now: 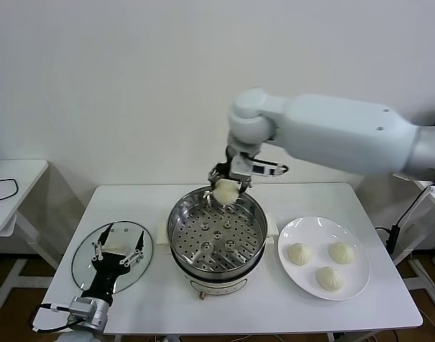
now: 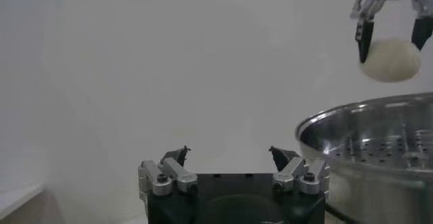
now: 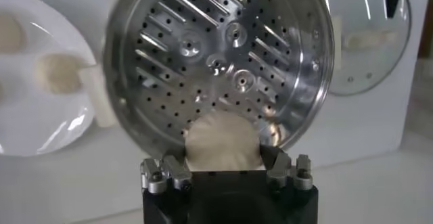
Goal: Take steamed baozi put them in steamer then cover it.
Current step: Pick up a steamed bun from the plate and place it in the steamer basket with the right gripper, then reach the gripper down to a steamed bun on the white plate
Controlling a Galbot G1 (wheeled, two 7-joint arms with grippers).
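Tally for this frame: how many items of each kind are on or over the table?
Baozi: 4, with 3 on the plate and 1 in the right gripper over the steamer
Steamer: 1
Glass lid: 1
Plate: 1
Total: 7

No readable text, labels, brand marks, nos. or signs in any view. Steamer (image 1: 217, 239) wall and white base: plain, no lettering visible. Cover (image 1: 112, 256): glass and rim bare, no print. Plate (image 1: 324, 258): blank white. Counter (image 1: 274, 299): no markings. Arm shells and tool bodies: nothing legible; small details there too tiny to tell.
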